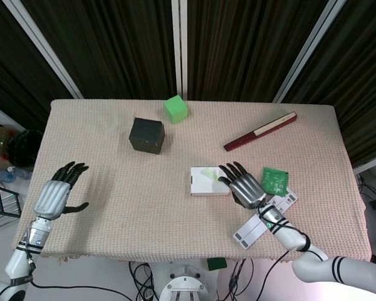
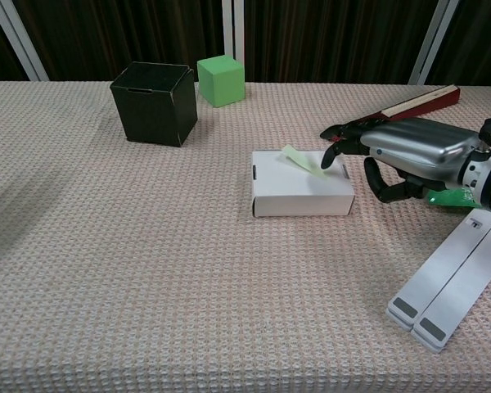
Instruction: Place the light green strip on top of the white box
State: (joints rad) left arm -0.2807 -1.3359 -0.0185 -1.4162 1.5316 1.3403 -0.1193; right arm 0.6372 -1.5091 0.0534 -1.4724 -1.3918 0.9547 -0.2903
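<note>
One pale, light green paper strip [image 2: 304, 161] lies across the top of the flat white cardboard box [image 2: 301, 195], near the box's far right part, and in the chest view one end of it seems to lift off the lid instead of lying flat. The right hand [image 2: 409, 155] hovers just right of the box with its fingers [image 2: 337, 141] stretched out and slightly apart, their tips above the strip's right end; whether a fingertip touches the strip I cannot tell, and nothing looks pinched. The left hand [image 1: 54, 195] hangs over the near left of the woven beige tablecloth [image 2: 147, 270], fingers spread, holding nothing.

The main risk, as I judge it, is the light strip clinging to or catching on a fingertip as the right hand pulls away, which would drag it off the right edge of the box. A raised end also makes it easy to flick, and a fast sweep could shift it. The box itself looks light, so a downward or sideways nudge from the fingers could slide it. Just behind the right hand lie a dark green packet [image 1: 275, 180] and a pair of white flat bars [image 2: 442, 286], which a careless retreat could knock.
</note>
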